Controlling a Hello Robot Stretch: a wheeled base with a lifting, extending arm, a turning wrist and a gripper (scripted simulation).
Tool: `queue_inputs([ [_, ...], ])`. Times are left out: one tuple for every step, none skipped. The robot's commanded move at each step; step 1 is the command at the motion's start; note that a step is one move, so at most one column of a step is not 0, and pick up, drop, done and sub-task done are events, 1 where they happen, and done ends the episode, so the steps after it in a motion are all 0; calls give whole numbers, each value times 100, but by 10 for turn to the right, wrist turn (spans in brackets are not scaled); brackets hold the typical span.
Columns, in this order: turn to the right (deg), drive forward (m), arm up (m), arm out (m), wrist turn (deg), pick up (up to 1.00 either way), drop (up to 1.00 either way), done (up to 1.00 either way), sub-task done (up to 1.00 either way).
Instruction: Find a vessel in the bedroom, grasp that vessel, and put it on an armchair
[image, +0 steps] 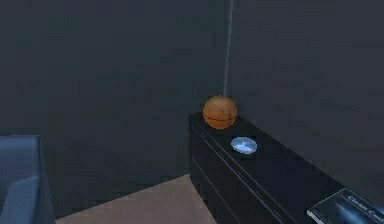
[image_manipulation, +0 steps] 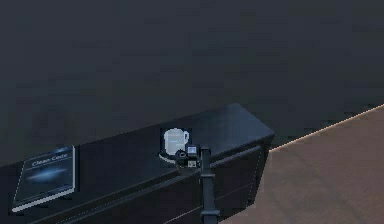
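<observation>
Dark smooth surface (image_manipulation: 120, 155) has a round white mug (image_manipulation: 176, 137) near its front edge. Gripper (image_manipulation: 186, 154) is close to the mug; can't tell if it holds anything.

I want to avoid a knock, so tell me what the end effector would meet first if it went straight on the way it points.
Most likely the small white handled mug on the long black cabinet, standing right at the end effector's far end; depth is unclear.
</observation>
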Motion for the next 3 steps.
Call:
queue_inputs([
  [0, 0, 0, 0, 0, 100, 0, 0, 0],
  [0, 0, 10, 0, 0, 0, 0, 0, 0],
  [0, 0, 30, 0, 0, 0, 0, 0, 0],
])
